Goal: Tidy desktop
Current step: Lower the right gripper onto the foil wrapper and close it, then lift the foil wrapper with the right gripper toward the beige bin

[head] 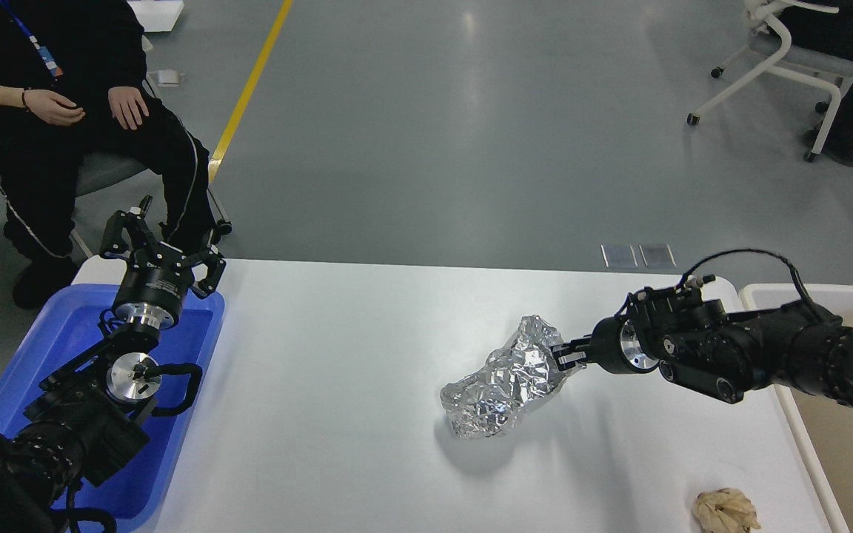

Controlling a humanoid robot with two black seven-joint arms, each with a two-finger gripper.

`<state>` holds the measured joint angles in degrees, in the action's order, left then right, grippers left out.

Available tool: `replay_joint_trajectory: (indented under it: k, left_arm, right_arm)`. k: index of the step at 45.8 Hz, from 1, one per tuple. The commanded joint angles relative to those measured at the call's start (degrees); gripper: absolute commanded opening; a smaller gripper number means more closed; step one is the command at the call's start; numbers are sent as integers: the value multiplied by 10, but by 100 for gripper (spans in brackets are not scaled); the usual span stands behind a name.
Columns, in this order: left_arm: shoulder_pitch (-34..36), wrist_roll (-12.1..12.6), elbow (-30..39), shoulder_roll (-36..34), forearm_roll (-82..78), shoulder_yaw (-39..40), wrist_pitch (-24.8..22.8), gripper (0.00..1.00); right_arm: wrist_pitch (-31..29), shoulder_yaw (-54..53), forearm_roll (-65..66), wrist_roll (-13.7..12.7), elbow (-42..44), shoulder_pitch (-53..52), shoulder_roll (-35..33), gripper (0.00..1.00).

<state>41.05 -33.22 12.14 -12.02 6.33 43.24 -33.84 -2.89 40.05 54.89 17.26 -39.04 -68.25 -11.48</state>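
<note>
The white desktop [338, 385] fills the lower middle of the head view. A crumpled silver foil wad [504, 389] hangs above it, its shadow on the tabletop below. My right gripper [566, 357] is shut on the foil's right upper edge and holds it lifted. A crumpled beige paper ball [725, 511] lies on the desktop at the front right. My left gripper [162, 248] is open and empty, raised above the far end of the blue tray [64, 333].
A white-rimmed beige bin [852, 444] stands against the desktop's right edge. A seated person [64, 111] is behind the tray at the far left. Another person on a wheeled chair [789, 59] is far right.
</note>
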Motion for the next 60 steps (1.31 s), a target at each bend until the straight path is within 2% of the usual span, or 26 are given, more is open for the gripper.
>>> replay_joint_trajectory:
  k: [1, 9, 20, 37, 46, 57, 59, 60]
  left_arm:
    - [0, 0, 0, 0, 0, 0, 0, 100]
    - [0, 0, 0, 0, 0, 0, 0, 100]
    - [0, 0, 0, 0, 0, 0, 0, 100]
    - [0, 0, 0, 0, 0, 0, 0, 100]
    - [0, 0, 0, 0, 0, 0, 0, 100]
    - [0, 0, 0, 0, 0, 0, 0, 100]
    - [0, 0, 0, 0, 0, 0, 0, 100]
    - [0, 0, 0, 0, 0, 0, 0, 100]
  right_arm:
    - [-43, 5, -9, 0, -116, -108, -78, 0]
    - [-100, 12, -12, 0, -215, -221, -159, 0]
    - [-131, 42, -13, 1, -320, -362, -221, 0]
    - [-154, 85, -44, 1, -372, -478, -254, 0]
    - [-141, 93, -66, -2, -353, -466, -298, 0]
    - [-78, 70, -151, -2, -305, -339, -470, 0]
    - [-59, 34, -178, -1, -295, -283, -535, 0]
    - [-55, 22, -186, -1, -291, -262, -547, 0]
